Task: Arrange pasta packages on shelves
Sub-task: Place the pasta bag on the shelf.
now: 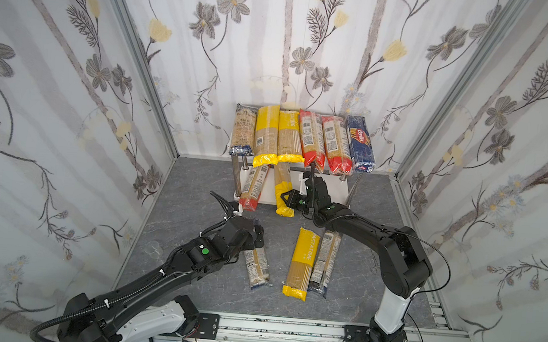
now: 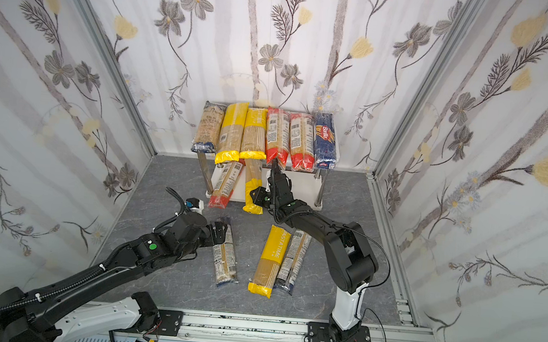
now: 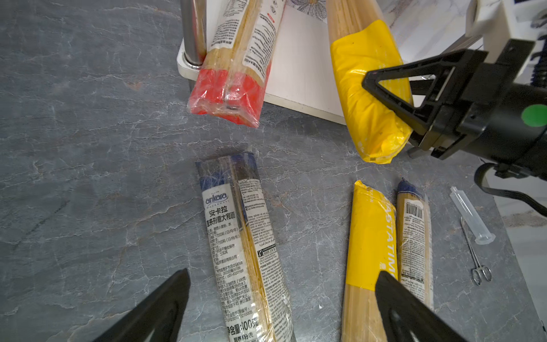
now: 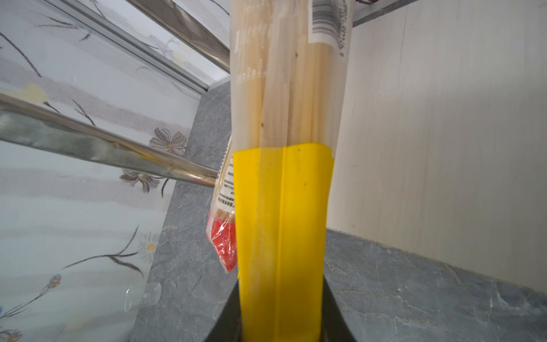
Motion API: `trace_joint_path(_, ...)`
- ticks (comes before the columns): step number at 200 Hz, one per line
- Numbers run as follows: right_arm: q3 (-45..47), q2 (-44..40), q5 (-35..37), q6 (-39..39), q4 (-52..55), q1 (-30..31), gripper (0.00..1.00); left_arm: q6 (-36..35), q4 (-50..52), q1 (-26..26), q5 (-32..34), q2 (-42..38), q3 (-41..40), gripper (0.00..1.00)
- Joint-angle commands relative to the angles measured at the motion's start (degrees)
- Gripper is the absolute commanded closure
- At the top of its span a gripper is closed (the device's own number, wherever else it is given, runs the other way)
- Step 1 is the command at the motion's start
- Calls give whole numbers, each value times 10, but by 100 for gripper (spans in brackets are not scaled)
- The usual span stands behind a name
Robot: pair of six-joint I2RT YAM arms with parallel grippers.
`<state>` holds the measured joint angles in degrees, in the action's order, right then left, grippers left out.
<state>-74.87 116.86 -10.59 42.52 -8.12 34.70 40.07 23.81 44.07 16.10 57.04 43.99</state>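
Yellow pack (image 1: 283,193): clenched in right gripper (image 1: 289,202), half on lower shelf (image 1: 331,192)
Top shelf (image 1: 229,146): six packs (image 1: 309,137)
Surface (image 1: 189,266): three to go
Left gripper (image 3: 282,274): released

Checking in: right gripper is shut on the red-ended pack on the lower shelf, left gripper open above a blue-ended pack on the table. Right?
Not quite. The right gripper is shut on the yellow-ended pack, not the red-ended pack beside it on the lower shelf; the right wrist view shows this. The left gripper is open above a blue-ended pack on the table.
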Motion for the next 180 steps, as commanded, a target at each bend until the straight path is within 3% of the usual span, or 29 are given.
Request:
trace_joint_path(1, -35, 28, 37, 13, -37, -1, 86, -20, -3, -10, -6, -1, 6, 0)
trace_joint_path(77, -114, 110, 36, 39, -21, 4, 76, -35, -3, -29, -19, -25, -4, 0)
trace_joint_path(130, -167, 156, 10, 49, -11, 17, 44, -40, -3, -38, -25, -52, -17, 0)
trace_joint_path(180, -185, 173, 6, 59, -9, 23, 39, -43, -3, -49, -35, -77, -29, 0)
